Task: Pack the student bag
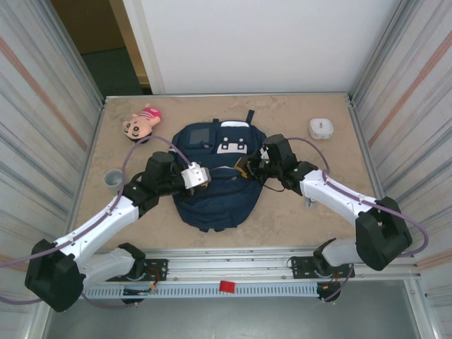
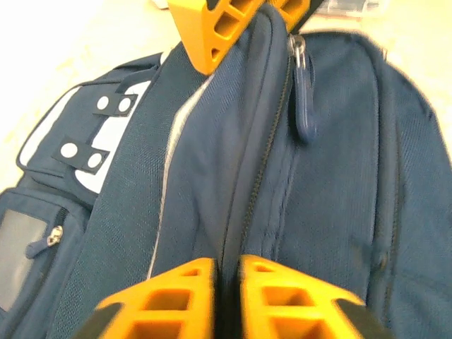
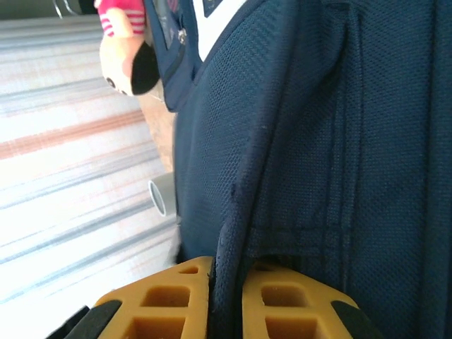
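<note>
The navy student bag (image 1: 215, 176) lies flat in the middle of the table, its white-patched front pockets toward the far side. My left gripper (image 2: 226, 272) is shut on a fold of the bag's fabric beside the main zipper (image 2: 272, 141), whose pull tab (image 2: 305, 106) hangs further along. From the opposite side my right gripper (image 3: 226, 282) is shut on a piped seam edge of the bag (image 3: 296, 127). Its orange fingers (image 2: 226, 28) show at the top of the left wrist view. Both grippers (image 1: 244, 169) meet over the bag's middle.
A pink plush doll (image 1: 140, 123) lies at the far left, also seen in the right wrist view (image 3: 123, 42). A small grey cup (image 1: 112, 177) stands left of the bag. A white square box (image 1: 321, 128) sits at the far right. Corrugated walls close in both sides.
</note>
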`<state>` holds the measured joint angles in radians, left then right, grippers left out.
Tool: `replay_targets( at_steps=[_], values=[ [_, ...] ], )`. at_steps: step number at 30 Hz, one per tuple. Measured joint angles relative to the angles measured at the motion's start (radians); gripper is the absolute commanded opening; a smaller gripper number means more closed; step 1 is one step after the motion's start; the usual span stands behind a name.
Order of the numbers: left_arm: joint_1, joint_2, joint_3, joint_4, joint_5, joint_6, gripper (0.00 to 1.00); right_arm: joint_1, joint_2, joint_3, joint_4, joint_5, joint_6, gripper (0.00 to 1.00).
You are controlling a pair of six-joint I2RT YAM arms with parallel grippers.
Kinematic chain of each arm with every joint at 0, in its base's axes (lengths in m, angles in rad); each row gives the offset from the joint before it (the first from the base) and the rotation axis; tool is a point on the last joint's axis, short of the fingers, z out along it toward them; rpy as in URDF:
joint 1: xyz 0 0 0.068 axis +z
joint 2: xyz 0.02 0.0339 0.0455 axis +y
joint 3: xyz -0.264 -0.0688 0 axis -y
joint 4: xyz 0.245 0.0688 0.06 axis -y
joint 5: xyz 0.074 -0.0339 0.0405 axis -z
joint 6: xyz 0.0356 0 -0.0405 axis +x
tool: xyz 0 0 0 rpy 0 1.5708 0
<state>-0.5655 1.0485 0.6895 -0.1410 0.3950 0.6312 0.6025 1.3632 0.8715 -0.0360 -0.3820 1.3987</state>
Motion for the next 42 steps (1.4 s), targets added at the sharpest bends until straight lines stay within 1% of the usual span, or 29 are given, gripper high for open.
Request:
replay_targets(
  at_steps=[1, 3, 6, 8, 10, 13, 15, 19, 24, 30, 32, 33, 34, 38, 40, 42],
  values=[
    [-0.017, -0.017, 0.003, -0.004, -0.004, -0.037, 0.34, 0.006, -0.002, -0.005, 0.012, 0.013, 0.006, 0.07],
    [-0.069, -0.062, 0.018, -0.015, -0.023, -0.130, 0.37, 0.016, -0.005, -0.014, 0.029, 0.033, 0.013, 0.06],
    [-0.174, -0.129, 0.050, -0.030, -0.089, -0.319, 0.42, 0.026, -0.005, -0.019, 0.048, 0.048, 0.019, 0.05],
    [-0.238, -0.160, 0.066, -0.043, -0.147, -0.481, 0.44, 0.030, -0.005, -0.019, 0.057, 0.053, 0.019, 0.04],
    [-0.282, -0.175, 0.071, -0.062, -0.215, -0.663, 0.46, 0.037, -0.005, -0.019, 0.060, 0.063, 0.019, 0.04],
    [-0.296, -0.165, 0.071, -0.110, -0.292, -0.920, 0.51, 0.045, -0.005, -0.019, 0.063, 0.073, 0.018, 0.04],
    [-0.296, -0.144, 0.071, -0.139, -0.325, -1.049, 0.54, 0.048, -0.005, -0.019, 0.062, 0.076, 0.013, 0.03],
    [-0.296, -0.080, 0.072, -0.155, -0.344, -1.222, 0.58, 0.059, -0.005, -0.019, 0.061, 0.090, 0.005, 0.02],
    [-0.296, 0.016, 0.084, -0.145, -0.327, -1.322, 0.61, 0.068, -0.005, -0.016, 0.060, 0.099, 0.004, 0.02],
    [-0.301, 0.095, 0.118, -0.119, -0.326, -1.359, 0.62, 0.082, -0.004, -0.010, 0.053, 0.116, 0.004, 0.02],
    [-0.306, 0.109, 0.135, -0.116, -0.331, -1.358, 0.58, 0.085, -0.004, -0.002, 0.047, 0.122, 0.004, 0.01],
    [-0.310, 0.117, 0.147, -0.115, -0.336, -1.356, 0.53, 0.086, -0.004, 0.002, 0.045, 0.124, 0.004, 0.00],
    [-0.315, 0.122, 0.156, -0.113, -0.339, -1.351, 0.50, 0.087, -0.004, 0.004, 0.045, 0.125, 0.004, 0.00],
    [-0.351, 0.150, 0.184, -0.081, -0.360, -1.324, 0.47, 0.096, 0.000, 0.004, 0.055, 0.124, 0.005, 0.00],
    [-0.365, 0.172, 0.193, -0.070, -0.366, -1.313, 0.42, 0.100, 0.006, 0.006, 0.055, 0.124, 0.005, 0.00],
    [-0.372, 0.197, 0.204, -0.071, -0.375, -1.304, 0.35, 0.104, 0.009, 0.011, 0.055, 0.125, 0.005, 0.00]
  ],
)
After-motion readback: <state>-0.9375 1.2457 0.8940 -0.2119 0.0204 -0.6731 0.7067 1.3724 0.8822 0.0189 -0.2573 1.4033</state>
